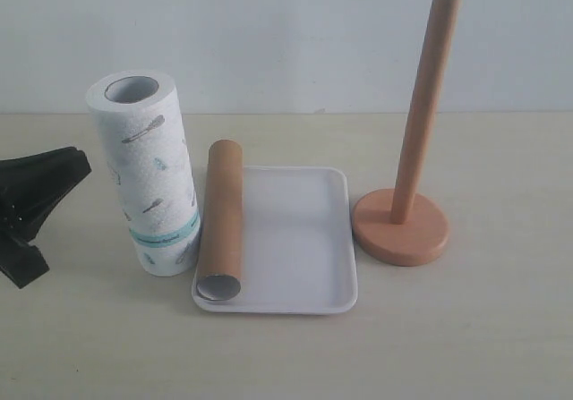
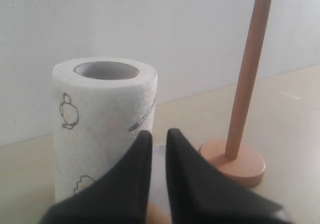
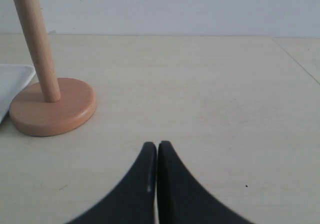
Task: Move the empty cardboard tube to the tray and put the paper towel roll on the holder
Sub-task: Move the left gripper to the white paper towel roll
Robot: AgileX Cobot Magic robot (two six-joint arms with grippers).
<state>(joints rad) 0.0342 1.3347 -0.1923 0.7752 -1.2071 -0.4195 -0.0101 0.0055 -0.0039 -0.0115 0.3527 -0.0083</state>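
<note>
The empty cardboard tube (image 1: 222, 217) lies lengthwise along the left side of the white tray (image 1: 304, 239), with its open end towards the front. Just left of it the paper towel roll (image 1: 148, 176) stands upright on the table, touching or almost touching the tube. The holder (image 1: 421, 105) stands bare to the right of the tray. My left gripper (image 1: 81, 163) hovers left of the roll, apart from it. Its jaws are a narrow gap apart with nothing between them (image 2: 159, 133), and the roll (image 2: 100, 129) and the holder (image 2: 247, 78) show beyond. My right gripper (image 3: 157, 144) is shut and empty, some way from the holder (image 3: 37, 48).
A plain white wall backs the pale table (image 1: 483, 328). One corner of the tray (image 3: 12, 81) shows beside the holder's round base (image 3: 52, 106). The right arm is out of the exterior view.
</note>
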